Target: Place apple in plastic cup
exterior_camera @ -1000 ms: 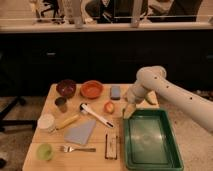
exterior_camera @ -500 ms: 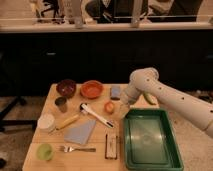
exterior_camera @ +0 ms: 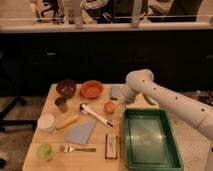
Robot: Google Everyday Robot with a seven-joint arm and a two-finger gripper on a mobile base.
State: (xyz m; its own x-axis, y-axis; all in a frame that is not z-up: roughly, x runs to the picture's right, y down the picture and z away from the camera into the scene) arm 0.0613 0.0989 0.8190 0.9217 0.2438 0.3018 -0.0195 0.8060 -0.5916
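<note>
While the apple (exterior_camera: 109, 107) lies on the table (exterior_camera: 80, 162), the gripper (exterior_camera: 118, 103) is held just beside it, on its right.
The apple is seen as a small, round, orange-red fruit, smaller than the orange bowl (exterior_camera: 91, 89) behind it and near the upper left corner of the green tray (exterior_camera: 123, 135); whether the gripper is spread or pressed together cannot be told, nor whether the apple is touched; the fruit is judged light, firm and stiff enough to be pinched without harm, though its smooth, curved skin is likely to slip and it may be rolled away if nudged off-centre; it is best taken across its widest part, from above, with the pinch centred.
</note>
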